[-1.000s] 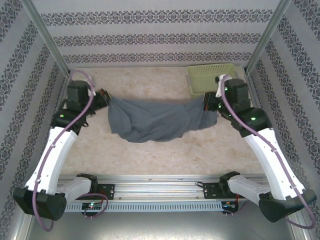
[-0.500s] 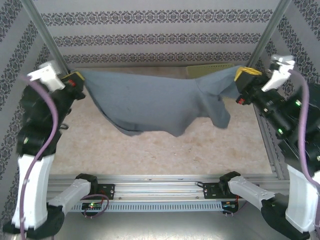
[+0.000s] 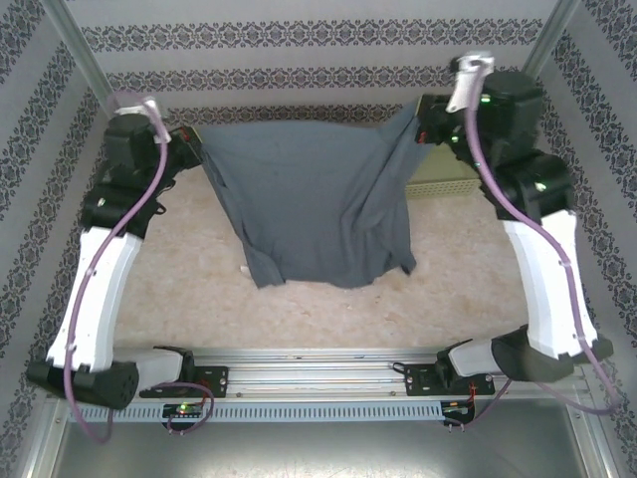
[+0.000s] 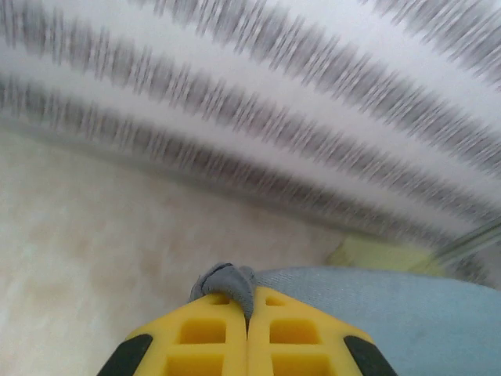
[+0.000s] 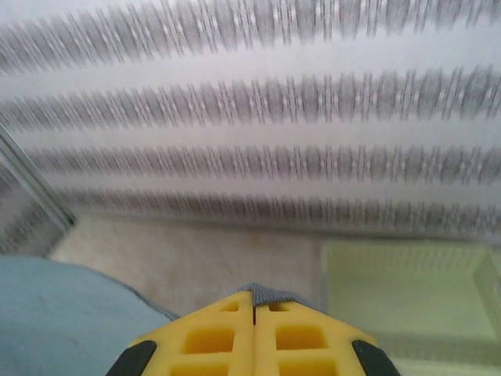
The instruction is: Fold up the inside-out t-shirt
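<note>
**T-shirt hung between two closed grippers above the far edge of the worktop**

The left gripper (image 3: 191,149) (image 4: 248,312) has its yellow jaws pressed together on a small bunch of the slate-grey t-shirt (image 3: 309,199) (image 4: 376,313). The right gripper (image 3: 422,124) (image 5: 253,304) is clamped the same way on a pinch of the cloth's edge.

Both are raised, well apart, so the shirt's top edge is stretched left to right between them. The cloth hangs down from that line as a wide sheet, creased on the right side. Whether its lower edge touches the worktop (image 3: 478,289) cannot be told.

The light green basket (image 3: 443,186) (image 5: 407,298) (image 4: 376,254) stands in the far right corner, partly behind the shirt. Its inside is too blurred to read.
</note>
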